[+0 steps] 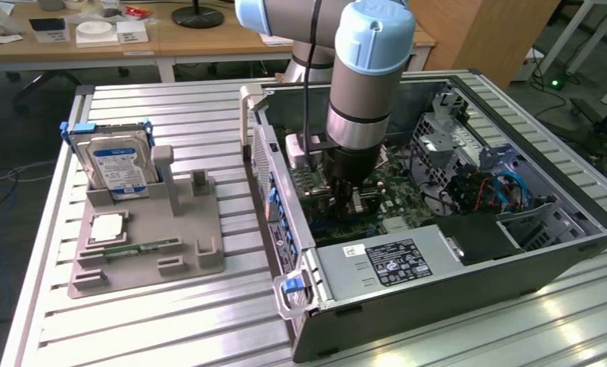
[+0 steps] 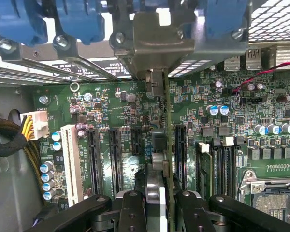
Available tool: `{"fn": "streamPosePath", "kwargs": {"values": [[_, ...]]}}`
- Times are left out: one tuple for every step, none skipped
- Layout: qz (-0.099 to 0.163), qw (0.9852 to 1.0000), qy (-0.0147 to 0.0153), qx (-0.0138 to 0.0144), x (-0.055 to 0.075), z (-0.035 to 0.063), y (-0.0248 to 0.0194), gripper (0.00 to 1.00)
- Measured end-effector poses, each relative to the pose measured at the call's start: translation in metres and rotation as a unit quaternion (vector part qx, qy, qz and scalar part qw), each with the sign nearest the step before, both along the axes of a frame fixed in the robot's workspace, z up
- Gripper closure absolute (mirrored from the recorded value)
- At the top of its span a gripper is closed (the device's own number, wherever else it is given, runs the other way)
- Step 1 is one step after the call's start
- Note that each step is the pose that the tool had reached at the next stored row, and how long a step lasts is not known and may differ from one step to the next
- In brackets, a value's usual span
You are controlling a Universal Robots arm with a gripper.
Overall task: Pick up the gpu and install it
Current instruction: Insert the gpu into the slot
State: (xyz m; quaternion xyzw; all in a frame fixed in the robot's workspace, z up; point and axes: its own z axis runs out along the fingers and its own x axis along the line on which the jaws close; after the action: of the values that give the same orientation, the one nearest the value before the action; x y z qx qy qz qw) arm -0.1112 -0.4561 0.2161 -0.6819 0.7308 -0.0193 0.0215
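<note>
GPU (image 2: 167, 145) is seen edge-on in the wrist view, standing upright over the green motherboard (image 2: 121, 111) slots inside the open PC case (image 1: 548, 245), its bracket up by the rear wall. Gripper (image 2: 159, 200) is clamped on its top edge; the arm (image 1: 370, 76) hides it from outside.

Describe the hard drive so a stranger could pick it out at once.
Start at the open computer case and look to the exterior view's left, to the grey holder tray on the slatted table. The hard drive stands upright at the tray's far end. It is silver with a blue label; the other parts lie flat.
</note>
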Motion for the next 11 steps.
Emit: {"fn": "streamPosePath", "kwargs": {"values": [[0.000, 1.0000, 0.0000, 0.0000, 0.0000, 0.0000, 0.0000, 0.71], [0.000, 1.0000, -0.0001, 0.0000, -0.0002, 0.0000, 0.0000, 0.71], [0.000, 1.0000, -0.0001, 0.0000, -0.0003, -0.0001, 0.0000, 0.71], [0.000, 1.0000, 0.0000, 0.0000, -0.0004, -0.0003, 0.0000, 0.71], [0.000, 1.0000, 0.0000, 0.0000, -0.0004, -0.0005, 0.0000, 0.71], [0.000, 1.0000, -0.0001, 0.0001, -0.0005, -0.0010, 0.0000, 0.71], [0.000, 1.0000, 0.0000, 0.0000, -0.0005, -0.0016, 0.0000, 0.71], [0.000, 1.0000, 0.0001, -0.0002, -0.0005, -0.0028, 0.0000, 0.71], [0.000, 1.0000, 0.0002, -0.0005, -0.0005, -0.0044, -0.0001, 0.71], [0.000, 1.0000, 0.0000, -0.0003, -0.0005, -0.0063, -0.0001, 0.71], [0.000, 1.0000, 0.0001, -0.0004, -0.0005, -0.0065, -0.0001, 0.71]]}}
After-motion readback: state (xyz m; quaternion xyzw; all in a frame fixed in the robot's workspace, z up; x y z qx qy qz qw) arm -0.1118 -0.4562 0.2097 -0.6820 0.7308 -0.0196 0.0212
